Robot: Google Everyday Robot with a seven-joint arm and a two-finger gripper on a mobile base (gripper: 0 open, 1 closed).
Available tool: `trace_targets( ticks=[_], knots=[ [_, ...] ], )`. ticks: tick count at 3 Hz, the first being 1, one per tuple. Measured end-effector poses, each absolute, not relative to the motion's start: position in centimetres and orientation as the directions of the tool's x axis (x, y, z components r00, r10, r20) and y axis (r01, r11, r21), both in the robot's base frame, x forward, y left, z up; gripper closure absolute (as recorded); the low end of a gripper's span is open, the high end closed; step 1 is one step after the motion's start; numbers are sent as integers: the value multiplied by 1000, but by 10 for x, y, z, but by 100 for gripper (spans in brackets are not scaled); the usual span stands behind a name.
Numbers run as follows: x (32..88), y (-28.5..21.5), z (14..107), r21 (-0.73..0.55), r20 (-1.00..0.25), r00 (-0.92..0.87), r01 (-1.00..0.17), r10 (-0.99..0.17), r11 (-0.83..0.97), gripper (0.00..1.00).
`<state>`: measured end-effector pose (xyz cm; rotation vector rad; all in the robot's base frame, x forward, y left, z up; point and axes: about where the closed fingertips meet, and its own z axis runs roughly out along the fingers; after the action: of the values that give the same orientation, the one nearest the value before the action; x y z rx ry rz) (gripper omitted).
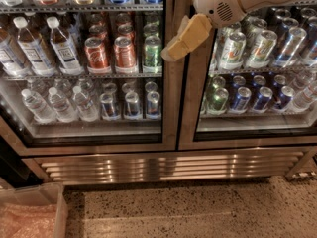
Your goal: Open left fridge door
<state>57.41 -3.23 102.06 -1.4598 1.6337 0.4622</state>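
Observation:
The left fridge door (169, 108) is a glass pane in a brushed-steel frame. It stands shut and shows water bottles (47, 103) and red cans (96, 53) behind it. My gripper (174, 49), tan-padded on a white arm reaching in from the upper right, hangs in front of the steel upright between the two doors. It is at the left door's right edge, level with the red-can shelf. I cannot tell whether it touches the frame.
The matching right door (190, 113) shows green-white and blue cans. A steel vent grille (168, 165) runs below both doors. A pale bin (34, 212) stands on the speckled floor (198, 207) at the lower left.

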Motion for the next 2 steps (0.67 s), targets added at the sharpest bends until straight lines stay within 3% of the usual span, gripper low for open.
trace_targets(
  ticks=[2],
  knots=[
    [571, -29, 1020, -260, -799, 84, -941, -596, 215, 0]
  ],
)
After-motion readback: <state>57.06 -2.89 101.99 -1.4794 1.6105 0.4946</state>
